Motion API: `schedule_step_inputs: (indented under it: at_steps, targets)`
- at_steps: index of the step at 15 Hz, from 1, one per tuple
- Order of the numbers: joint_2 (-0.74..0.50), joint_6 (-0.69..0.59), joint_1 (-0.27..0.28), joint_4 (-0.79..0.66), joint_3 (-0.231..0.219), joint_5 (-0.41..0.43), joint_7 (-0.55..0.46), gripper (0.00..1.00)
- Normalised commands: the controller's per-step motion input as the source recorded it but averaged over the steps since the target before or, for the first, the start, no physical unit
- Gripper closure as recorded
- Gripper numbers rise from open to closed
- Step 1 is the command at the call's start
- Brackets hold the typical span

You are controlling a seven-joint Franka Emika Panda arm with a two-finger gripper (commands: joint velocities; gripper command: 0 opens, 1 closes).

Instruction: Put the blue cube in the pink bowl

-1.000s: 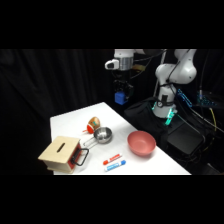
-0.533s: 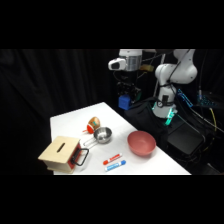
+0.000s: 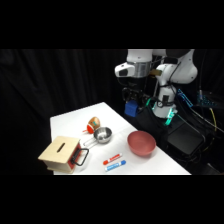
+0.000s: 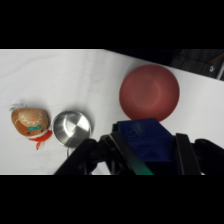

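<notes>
Clenched on the blue cube [image 4: 145, 140], the claw [image 3: 131, 106] hangs high above the bench [image 3: 70, 122], off the far side of the pink bowl [image 3: 141, 142]. Seen from the wrist, the cube sits between the fingers, just short of the bowl's rim. Beside the pink bowl stands a small metal bowl [image 3: 103, 134], with a brown painted figure [image 3: 93, 123] just beyond it. A wooden box [image 3: 60, 153] sits farther from the bowl, and two markers [image 3: 114, 162] lie near its front.

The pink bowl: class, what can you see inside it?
Nothing: the pink bowl shows a bare inner surface in the wrist view. Its near rim is covered by the blue cube, held between the fingers above the table, not inside the bowl.
</notes>
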Motion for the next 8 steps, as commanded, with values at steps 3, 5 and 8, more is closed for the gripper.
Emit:
schedule_step_inputs:
  at_steps: [3,5,8]
  targets:
    - [0.13,0.39,0.085,-0.21,0.045,0.1,0.04,0.69]
    - [0.19,0.47,0.076,-0.21,0.018,0.164,-0.01,0.69]
    - [0.24,0.51,0.052,-0.15,0.005,0.159,-0.07,0.69]
